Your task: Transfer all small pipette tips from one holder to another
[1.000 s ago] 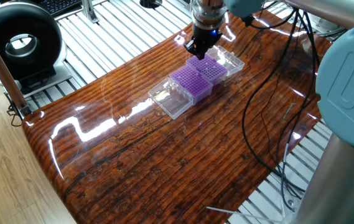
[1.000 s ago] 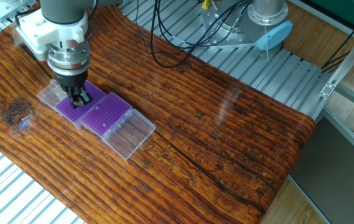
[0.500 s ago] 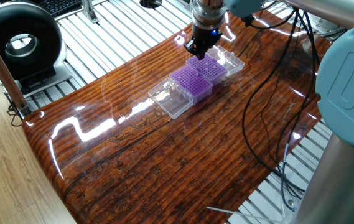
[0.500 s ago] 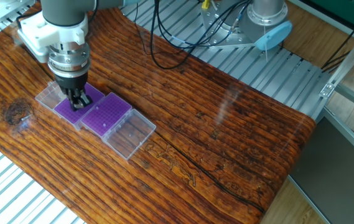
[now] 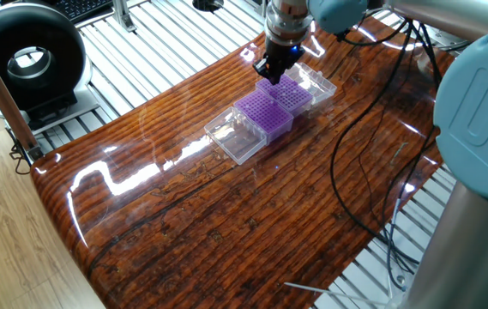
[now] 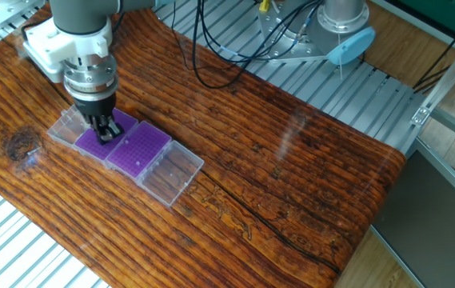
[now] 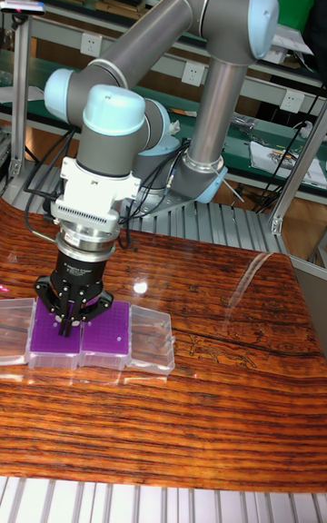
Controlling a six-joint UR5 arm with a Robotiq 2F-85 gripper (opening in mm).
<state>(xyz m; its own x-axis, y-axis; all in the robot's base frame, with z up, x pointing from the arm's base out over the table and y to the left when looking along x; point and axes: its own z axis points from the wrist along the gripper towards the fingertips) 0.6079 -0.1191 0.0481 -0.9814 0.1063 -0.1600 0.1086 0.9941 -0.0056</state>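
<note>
Two purple grid racks sit side by side in clear boxes with their lids folded out. My gripper (image 6: 107,128) points straight down over the left rack (image 6: 91,142), its tips at or just above the grid. The right rack (image 6: 139,150) is uncovered. In the tall fixed view the gripper (image 7: 71,323) hangs over the left rack (image 7: 47,339), beside the other rack (image 7: 107,338). From the opposite side the gripper (image 5: 270,70) covers the far rack (image 5: 291,93), with the near rack (image 5: 265,114) free. The fingers stand close together. The small pipette tips are too small to make out.
Clear lids (image 6: 171,172) (image 6: 65,124) lie flat at both outer ends of the racks. Black cables (image 5: 355,163) trail over the wooden table at the arm's side. A black round device (image 5: 25,60) stands off the table on the metal slats. The arm's base (image 5: 484,172) rises at the right.
The gripper has shifted slightly over the same rack and the wrist has turned a little. The racks and their lids seem nudged a few pixels sideways.
</note>
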